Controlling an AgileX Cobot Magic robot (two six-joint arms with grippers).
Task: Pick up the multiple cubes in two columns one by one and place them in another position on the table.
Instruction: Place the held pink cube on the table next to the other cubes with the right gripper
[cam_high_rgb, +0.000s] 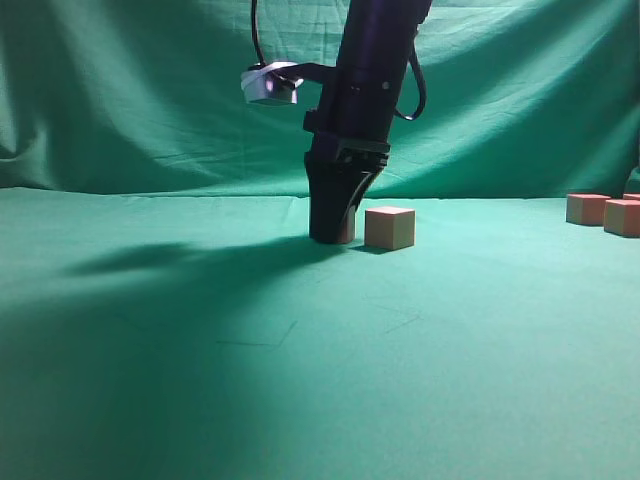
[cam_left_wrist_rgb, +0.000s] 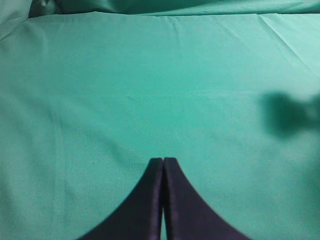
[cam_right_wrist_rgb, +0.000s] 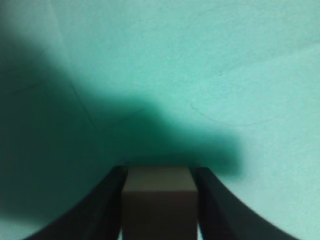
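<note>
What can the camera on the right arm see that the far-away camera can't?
Only the right wrist view shows the cube sitting between the right claw's fingers. Only the exterior view shows the cube beside the claw and more cubes far right. Both show the right claw low on the green table.

No legible text, labels, numbers — none on any surface.

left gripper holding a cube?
No. In the left wrist view the left gripper has its fingers pressed together over bare table, with no cube between them.
</note>
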